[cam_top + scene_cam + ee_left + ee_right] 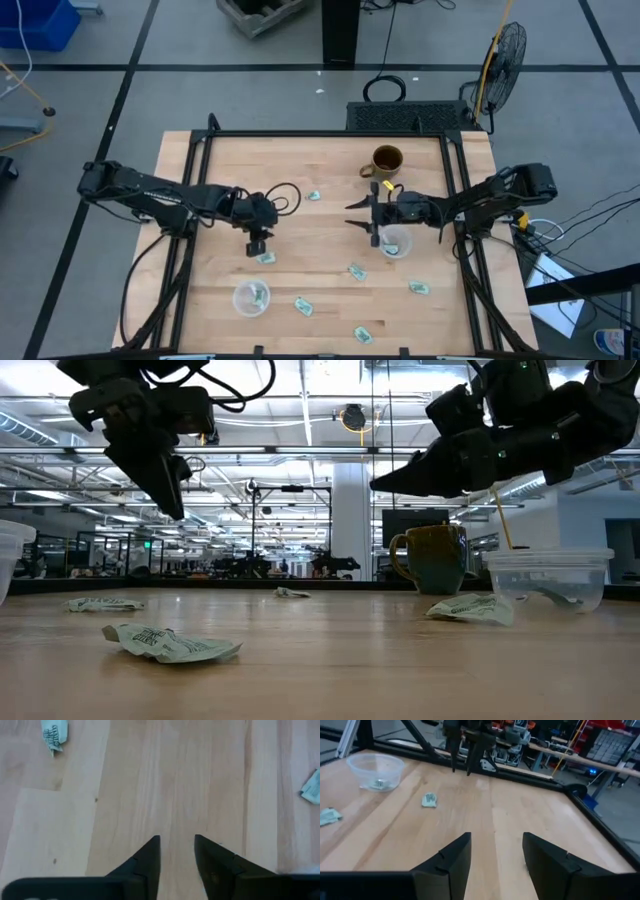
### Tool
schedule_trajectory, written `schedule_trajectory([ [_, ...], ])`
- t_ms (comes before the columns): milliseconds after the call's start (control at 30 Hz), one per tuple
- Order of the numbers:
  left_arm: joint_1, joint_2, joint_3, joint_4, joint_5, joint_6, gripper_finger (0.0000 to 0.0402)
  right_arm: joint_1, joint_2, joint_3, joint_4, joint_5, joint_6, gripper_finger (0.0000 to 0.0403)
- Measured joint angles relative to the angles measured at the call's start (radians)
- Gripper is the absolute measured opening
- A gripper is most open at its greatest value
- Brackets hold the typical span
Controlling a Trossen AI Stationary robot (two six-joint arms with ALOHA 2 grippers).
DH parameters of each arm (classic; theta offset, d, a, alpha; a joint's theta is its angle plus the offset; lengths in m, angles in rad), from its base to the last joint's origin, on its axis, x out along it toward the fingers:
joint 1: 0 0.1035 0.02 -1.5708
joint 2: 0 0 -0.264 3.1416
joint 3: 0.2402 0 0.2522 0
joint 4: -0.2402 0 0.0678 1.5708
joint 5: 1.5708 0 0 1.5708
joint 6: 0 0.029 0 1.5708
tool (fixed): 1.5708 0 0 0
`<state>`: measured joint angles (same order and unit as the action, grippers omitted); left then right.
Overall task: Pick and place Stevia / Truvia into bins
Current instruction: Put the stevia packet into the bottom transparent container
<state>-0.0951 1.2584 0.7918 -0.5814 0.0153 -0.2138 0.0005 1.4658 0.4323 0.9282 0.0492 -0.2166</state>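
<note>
We cannot read the print on any packet (264,257) from overhead; each is too small. In the low view the left cup (8,560) is cut by the picture's edge. The right cup (395,243) sits partly under the right gripper (362,213); its contents are unclear.

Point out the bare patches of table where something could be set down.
Free: the wood strip behind the left gripper up to the back rail, left of the mug. Crowded: the front, where packets lie between the two cups.
</note>
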Motion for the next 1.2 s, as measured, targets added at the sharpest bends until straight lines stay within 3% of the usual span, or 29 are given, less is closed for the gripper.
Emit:
schedule_trajectory([
  [200,-0.035,0.085,0.0,-0.001,0.019,-0.005,0.0185,-0.001,0.0,0.0,0.039,0.0,-0.042,0.0171],
  [367,-0.057,0.182,0.0,0.002,0.039,0.023,0.0185,-0.001,0.0,0.0,0.052,0.0,-0.06,0.0171],
  [667,-0.091,0.323,0.0,0.037,0.098,0.019,0.0145,-0.001,0.0,0.0,0.063,0.0,-0.069,0.0171],
  [933,-0.098,0.353,0.004,0.045,0.091,0.031,0.012,-0.001,0.0,0.0,0.063,0.0,-0.069,0.0171],
  [1200,-0.098,0.354,0.002,0.048,0.086,0.078,0.0011,-0.002,0.0,0.0,0.063,0.001,-0.084,0.0171],
])
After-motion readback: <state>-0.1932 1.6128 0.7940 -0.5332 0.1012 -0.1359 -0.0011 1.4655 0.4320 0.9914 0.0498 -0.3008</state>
